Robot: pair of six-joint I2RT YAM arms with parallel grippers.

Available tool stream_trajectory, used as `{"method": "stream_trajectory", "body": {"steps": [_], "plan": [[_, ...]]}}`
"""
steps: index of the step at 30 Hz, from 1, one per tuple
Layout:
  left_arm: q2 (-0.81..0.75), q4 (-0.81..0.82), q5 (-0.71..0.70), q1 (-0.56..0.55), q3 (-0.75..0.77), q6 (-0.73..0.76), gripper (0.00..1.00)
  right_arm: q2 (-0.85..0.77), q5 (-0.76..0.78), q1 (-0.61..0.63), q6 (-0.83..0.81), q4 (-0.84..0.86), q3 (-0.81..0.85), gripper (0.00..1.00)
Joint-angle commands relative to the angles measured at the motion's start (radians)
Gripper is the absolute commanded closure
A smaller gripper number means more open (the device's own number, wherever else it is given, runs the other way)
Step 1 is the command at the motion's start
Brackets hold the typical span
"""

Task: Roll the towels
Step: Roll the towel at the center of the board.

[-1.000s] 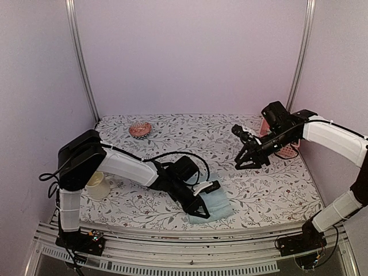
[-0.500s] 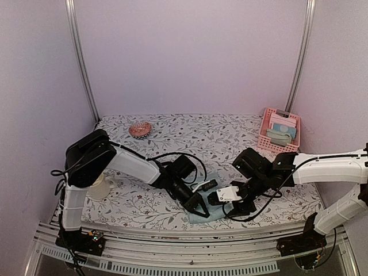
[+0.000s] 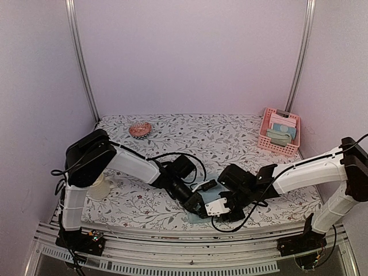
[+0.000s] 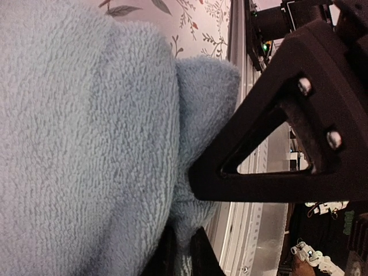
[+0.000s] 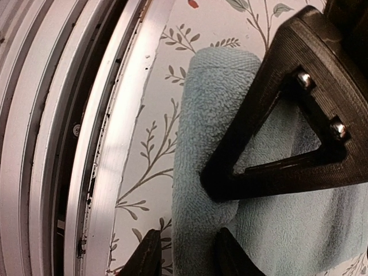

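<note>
left gripper (image 4: 183,256): pinched shut on light blue terry towel (image 4: 86,144), just beyond near aluminium rail (image 5: 109,144) | towel: lies flat beside that rail, one edge rolled | right gripper (image 5: 187,253): fingers apart, straddling the rolled edge nearest the rail

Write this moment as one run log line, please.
step: roll light blue towel | left jaws: shut on it | right jaws: astride its folded edge, grip unclear | towel: at near table edge
</note>
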Motion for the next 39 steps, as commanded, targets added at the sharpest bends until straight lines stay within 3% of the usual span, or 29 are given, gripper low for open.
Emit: {"method": "stream_trajectory", "body": {"steps": [1, 3, 6, 11, 17, 21, 27, 33, 39], "plan": [[0.043, -0.111, -0.084, 0.018, -0.035, 0.024, 1.0, 0.036, 0.031, 0.008, -0.024, 0.025, -0.02, 0.71], [0.01, -0.112, -0.098, 0.017, -0.044, 0.044, 0.99, 0.047, 0.008, 0.007, -0.027, 0.0, -0.015, 0.76], [-0.092, -0.082, -0.223, 0.01, -0.098, 0.072, 0.88, 0.059, -0.057, 0.004, -0.017, -0.043, -0.008, 0.85], [-0.379, 0.097, -0.428, -0.028, -0.308, 0.066, 0.71, 0.088, -0.284, -0.062, 0.01, -0.191, 0.071, 0.91], [-0.645, 0.216, -0.781, -0.179, -0.553, 0.112, 0.67, 0.28, -0.592, -0.201, -0.008, -0.492, 0.3, 0.92], [-0.724, 0.218, -0.996, -0.326, -0.612, 0.159, 0.69, 0.439, -0.72, -0.27, -0.065, -0.66, 0.422, 0.91], [-0.693, 0.157, -1.195, -0.474, -0.542, 0.297, 0.64, 0.645, -0.8, -0.336, -0.142, -0.834, 0.547, 0.92], [-0.506, 0.116, -1.234, -0.49, -0.394, 0.496, 0.59, 0.713, -0.807, -0.351, -0.127, -0.846, 0.585, 0.93], [-0.332, 0.084, -1.261, -0.471, -0.277, 0.601, 0.59, 0.722, -0.803, -0.353, -0.116, -0.839, 0.587, 0.93]]}}
